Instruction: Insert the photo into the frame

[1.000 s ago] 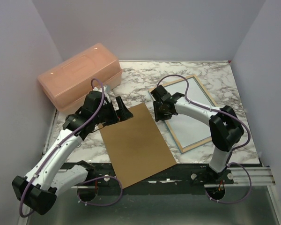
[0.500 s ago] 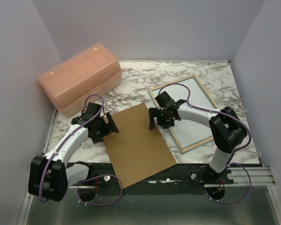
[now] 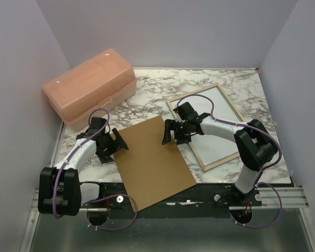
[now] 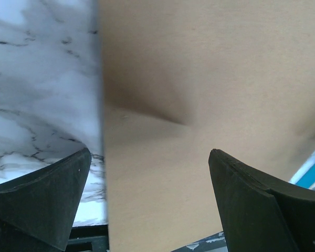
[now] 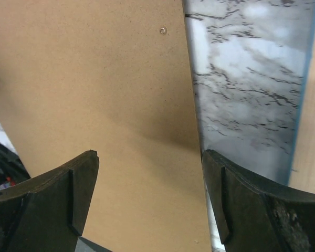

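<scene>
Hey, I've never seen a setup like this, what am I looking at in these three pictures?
Two white robot arms sit at a marble table. One picture looks down from above; the other two come from cameras on each wrist. On the table: a pink plastic box, a brown board, and a pale wooden frame with a white sheet inside. The left hand is over the board's left edge, the right hand over its right edge. Both are open; nothing is held.

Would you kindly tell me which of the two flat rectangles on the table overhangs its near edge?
The plain brown board; the pale-wood frame lies wholly on the marble tabletop.
</scene>
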`<state>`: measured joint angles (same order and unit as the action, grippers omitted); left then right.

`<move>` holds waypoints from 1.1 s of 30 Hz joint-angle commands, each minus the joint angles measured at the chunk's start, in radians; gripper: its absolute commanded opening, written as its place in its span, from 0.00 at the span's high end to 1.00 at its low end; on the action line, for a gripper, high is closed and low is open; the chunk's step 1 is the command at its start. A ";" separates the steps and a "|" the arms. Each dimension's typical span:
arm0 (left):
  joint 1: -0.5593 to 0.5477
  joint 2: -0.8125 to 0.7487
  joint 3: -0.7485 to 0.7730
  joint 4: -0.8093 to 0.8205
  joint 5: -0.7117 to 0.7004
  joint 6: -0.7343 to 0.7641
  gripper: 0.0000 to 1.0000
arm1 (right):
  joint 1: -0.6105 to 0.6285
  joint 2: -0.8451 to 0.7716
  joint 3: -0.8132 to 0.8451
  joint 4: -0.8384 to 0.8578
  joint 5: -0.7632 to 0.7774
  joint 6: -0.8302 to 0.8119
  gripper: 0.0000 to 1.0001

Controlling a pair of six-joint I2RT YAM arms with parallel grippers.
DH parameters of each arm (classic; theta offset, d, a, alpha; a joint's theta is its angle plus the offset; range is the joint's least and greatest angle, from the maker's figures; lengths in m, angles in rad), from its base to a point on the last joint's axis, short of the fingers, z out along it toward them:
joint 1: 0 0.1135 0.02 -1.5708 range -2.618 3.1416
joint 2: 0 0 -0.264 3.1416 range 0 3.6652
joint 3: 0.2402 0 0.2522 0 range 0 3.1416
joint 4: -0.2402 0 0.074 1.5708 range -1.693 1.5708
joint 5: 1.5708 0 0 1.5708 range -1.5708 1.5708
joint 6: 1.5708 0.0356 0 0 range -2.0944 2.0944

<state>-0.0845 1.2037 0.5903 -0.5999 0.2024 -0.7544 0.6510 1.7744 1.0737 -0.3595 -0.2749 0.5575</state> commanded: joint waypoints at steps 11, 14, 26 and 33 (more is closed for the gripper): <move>-0.022 0.029 -0.038 0.213 0.245 0.037 0.07 | 0.000 -0.064 -0.061 0.063 -0.180 0.069 0.12; -0.054 0.000 -0.015 0.209 0.257 0.021 0.07 | -0.002 -0.105 -0.067 0.059 -0.161 0.073 0.12; -0.237 0.047 0.132 0.206 0.232 -0.059 0.09 | -0.008 -0.291 -0.053 -0.071 -0.081 0.049 0.12; -0.367 0.164 0.243 0.209 0.204 -0.089 0.09 | -0.027 -0.400 -0.154 -0.146 0.082 0.013 0.12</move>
<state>-0.3569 1.3190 0.7387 -0.5060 0.2584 -0.7509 0.6060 1.4258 0.9737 -0.5442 -0.1680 0.5552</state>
